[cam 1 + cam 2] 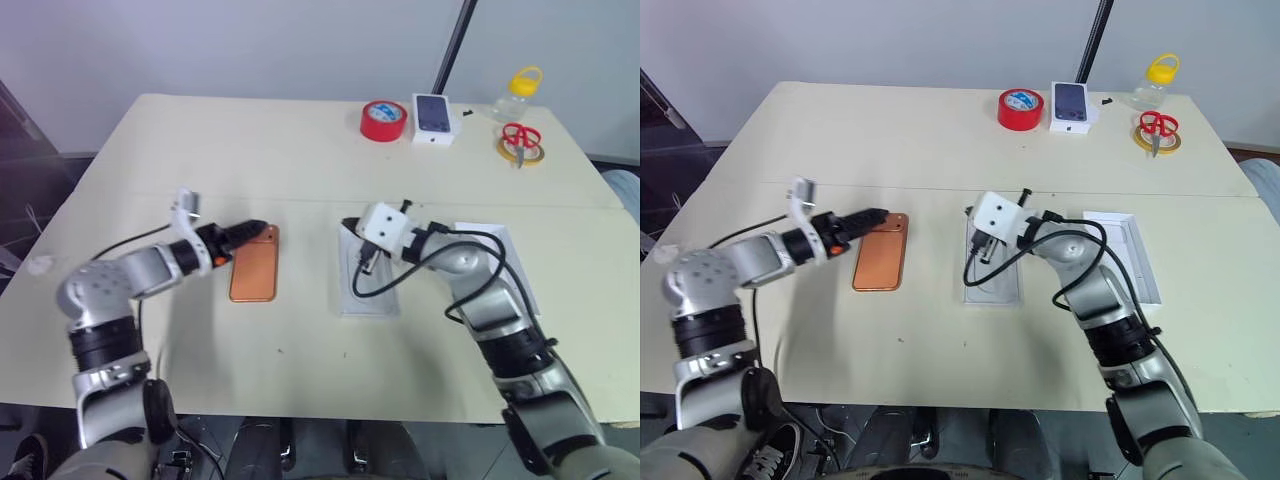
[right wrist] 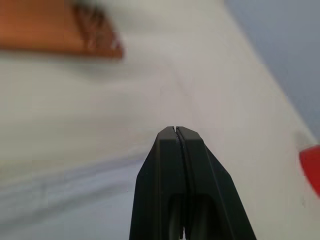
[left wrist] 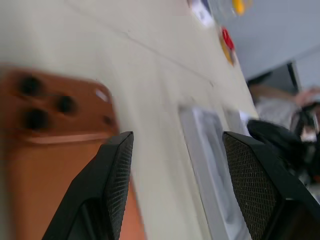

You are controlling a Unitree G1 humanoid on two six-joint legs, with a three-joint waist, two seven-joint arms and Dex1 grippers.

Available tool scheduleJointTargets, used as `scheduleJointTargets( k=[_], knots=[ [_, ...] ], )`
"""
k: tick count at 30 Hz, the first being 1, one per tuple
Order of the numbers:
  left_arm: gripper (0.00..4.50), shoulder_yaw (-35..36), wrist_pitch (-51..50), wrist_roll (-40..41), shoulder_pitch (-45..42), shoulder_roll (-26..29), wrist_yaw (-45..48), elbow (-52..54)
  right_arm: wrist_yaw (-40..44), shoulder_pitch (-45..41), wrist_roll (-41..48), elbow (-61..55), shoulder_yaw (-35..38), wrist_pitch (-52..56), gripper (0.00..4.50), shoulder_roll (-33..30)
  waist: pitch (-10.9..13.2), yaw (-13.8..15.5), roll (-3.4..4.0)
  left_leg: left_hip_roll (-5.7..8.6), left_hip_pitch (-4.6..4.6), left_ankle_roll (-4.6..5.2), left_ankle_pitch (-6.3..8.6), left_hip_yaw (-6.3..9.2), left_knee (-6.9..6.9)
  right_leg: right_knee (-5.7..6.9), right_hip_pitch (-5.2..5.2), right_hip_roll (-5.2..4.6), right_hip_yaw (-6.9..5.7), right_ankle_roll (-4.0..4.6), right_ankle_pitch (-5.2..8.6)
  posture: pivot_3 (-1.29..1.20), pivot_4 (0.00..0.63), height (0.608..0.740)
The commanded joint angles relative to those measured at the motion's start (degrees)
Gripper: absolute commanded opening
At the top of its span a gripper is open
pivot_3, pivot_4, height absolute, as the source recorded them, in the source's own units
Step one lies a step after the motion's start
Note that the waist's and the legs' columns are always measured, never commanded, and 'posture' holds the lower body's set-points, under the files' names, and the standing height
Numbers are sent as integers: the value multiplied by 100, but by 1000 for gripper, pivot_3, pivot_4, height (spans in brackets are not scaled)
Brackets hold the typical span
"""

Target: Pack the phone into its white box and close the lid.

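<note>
White box w/ liner only, phone outside

A broad cream-coloured table fills the scene, with a thin seam running left to right across its middle. Behind its far edge stands a plain pale grey wall. A dark slanted pole rises at the far right. Dark floor shows past the table's left edge.
</note>
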State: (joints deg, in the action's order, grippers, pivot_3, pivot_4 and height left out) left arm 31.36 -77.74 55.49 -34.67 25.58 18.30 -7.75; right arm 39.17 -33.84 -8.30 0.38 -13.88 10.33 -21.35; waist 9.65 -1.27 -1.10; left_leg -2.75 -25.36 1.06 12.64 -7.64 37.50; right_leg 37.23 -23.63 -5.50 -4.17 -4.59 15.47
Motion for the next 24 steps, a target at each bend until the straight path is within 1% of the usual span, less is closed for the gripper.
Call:
scheduleJointTargets(
  k=[1,3,5,7,11,16,20,24],
  knots=[
    [2966,185,-273,116,-90,439,177,-285,-170,-485,-98,437,-407,-127,41,547,0,-16,0,0,2,-4,-3,0,-5,1,-1,2,0,0,0,0,150,733],
    [2966,125,-367,52,-67,597,228,-457,-227,-702,-254,792,-664,-126,41,834,0,-13,0,0,3,-9,-6,1,-8,3,-2,4,-2,-1,-1,0,150,733],
    [2966,-125,-339,-80,110,733,395,-464,50,-833,-213,1075,-940,54,41,1122,0,14,0,1,2,-12,-8,1,-12,5,-4,4,-3,-2,-1,0,150,733],
    [2966,-61,-402,-149,151,671,289,-770,86,-994,-503,1392,-1310,271,41,1294,0,16,0,2,1,-13,-8,0,-12,2,-3,2,-4,-2,-1,0,150,733],
    [2966,-382,-318,-357,375,513,310,-675,330,-1137,-777,1719,-1726,505,41,1322,-1,24,-4,7,-1,-22,-3,-1,-11,3,-4,-4,-3,-1,-1,0,150,733],
    [2966,-801,-240,-585,616,376,415,-514,371,-1302,-918,1946,-1740,488,41,1245,-5,15,-1,7,9,-34,1,0,-19,5,-1,-8,-3,1,-1,0,150,733],
    [2966,-874,-167,-632,650,274,517,-413,503,-1313,-848,1773,-1562,539,41,1076,-7,30,1,8,10,-39,-1,0,-27,4,-3,-12,-2,3,-1,0,150,733],
    [2966,-954,-89,-754,638,187,572,-455,606,-1257,-879,1669,-1542,579,41,856,-7,35,0,12,10,-39,0,0,-30,2,-6,-21,4,5,-1,0,150,733]
  ],
)
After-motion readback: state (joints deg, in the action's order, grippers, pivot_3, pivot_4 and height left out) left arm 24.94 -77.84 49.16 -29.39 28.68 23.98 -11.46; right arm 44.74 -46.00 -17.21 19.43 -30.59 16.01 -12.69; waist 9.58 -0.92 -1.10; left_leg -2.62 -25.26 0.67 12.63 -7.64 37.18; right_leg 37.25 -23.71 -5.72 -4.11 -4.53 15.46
